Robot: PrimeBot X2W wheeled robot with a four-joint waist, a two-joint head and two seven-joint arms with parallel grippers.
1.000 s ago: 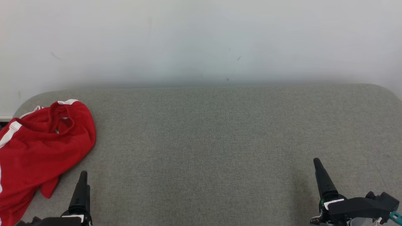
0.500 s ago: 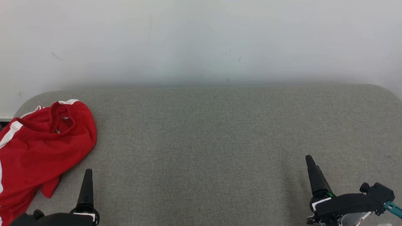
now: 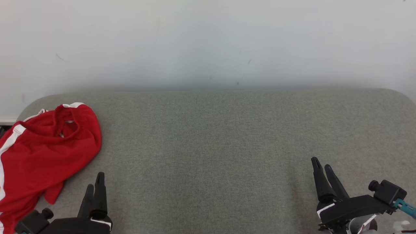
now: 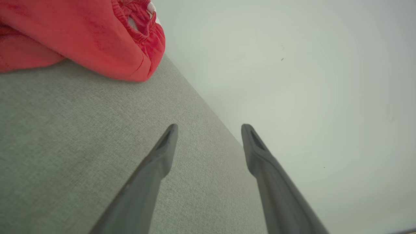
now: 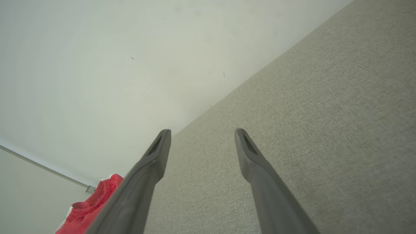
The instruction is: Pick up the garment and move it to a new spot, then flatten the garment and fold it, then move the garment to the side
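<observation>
Head view: both arms are coming forward from the near edge of the worktop [image 3: 211, 146] and rolling at the wrist, so that each claw is now showing two fingers where a second ago it was showing one. The left gripper [image 3: 95, 182] is edging up and inward near the near left corner, just beside the trailing hem of the red shorts [image 3: 48, 152] but not touching them. The right gripper [image 3: 321, 163] is drifting inward near the near right corner, well apart from the cloth. The shorts are lying crumpled at the left end, running off the picture's left edge.

Left wrist view: the left gripper [image 4: 210, 127] is standing wide open with nothing between its fingers, and the shorts [image 4: 81, 32] are sitting ahead and to one side, elastic waistband towards the wall.

Right wrist view: the right gripper [image 5: 202, 131] is likewise gaping and empty, with the shorts [image 5: 94, 204] far off at the worktop's other end.

Judging by this, the pick-up is only beginning, and the left arm is looking the likelier one to reach first
</observation>
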